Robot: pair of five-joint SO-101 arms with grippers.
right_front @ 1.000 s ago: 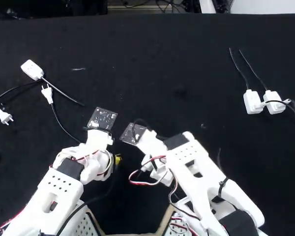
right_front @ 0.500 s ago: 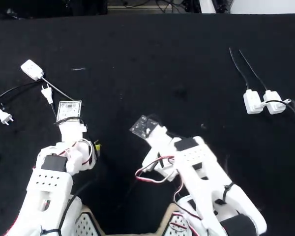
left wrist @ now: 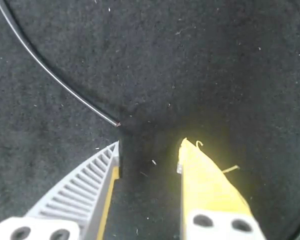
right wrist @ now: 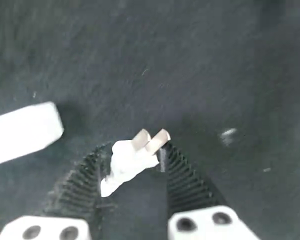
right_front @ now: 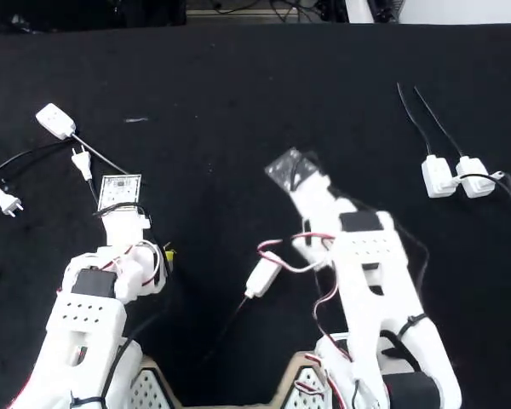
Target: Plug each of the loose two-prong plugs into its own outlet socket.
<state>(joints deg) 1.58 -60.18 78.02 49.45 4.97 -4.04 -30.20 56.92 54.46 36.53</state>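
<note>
Under both arms spreads the black table (right_front: pixel 238 94). From above, the right gripper (right_front: pixel 291 169) hangs over the table's middle, and the left gripper (right_front: pixel 119 187) hangs nearer the table's left side.

Well off to the right of the right gripper sit two white outlet sockets (right_front: pixel 439 176), side by side, each with a thin black lead running away from the arms. Ahead of the left gripper and to its left lies a white adapter (right_front: pixel 55 121).

Close up, the right gripper (right wrist: pixel 134 150) pinches a white two-prong plug (right wrist: pixel 126 161) between its ribbed fingers. The plug's body sits tilted, and its two metal prongs poke out just past the fingertips. Ahead of this gripper and off to one side lies a white block (right wrist: pixel 22 132); I cannot tell whether it is a socket.

The left gripper (left wrist: pixel 150 147) is about half open with nothing between its fingers, one grey and ribbed, the other yellow. Just ahead of it and slightly to its left lies a loose plug (right_front: pixel 83 162), and a second loose plug (right_front: pixel 7 203) lies farther off to its left.

Just beyond the grey fingertip, a thin black cable (left wrist: pixel 55 80) comes to its end on the cloth.
</note>
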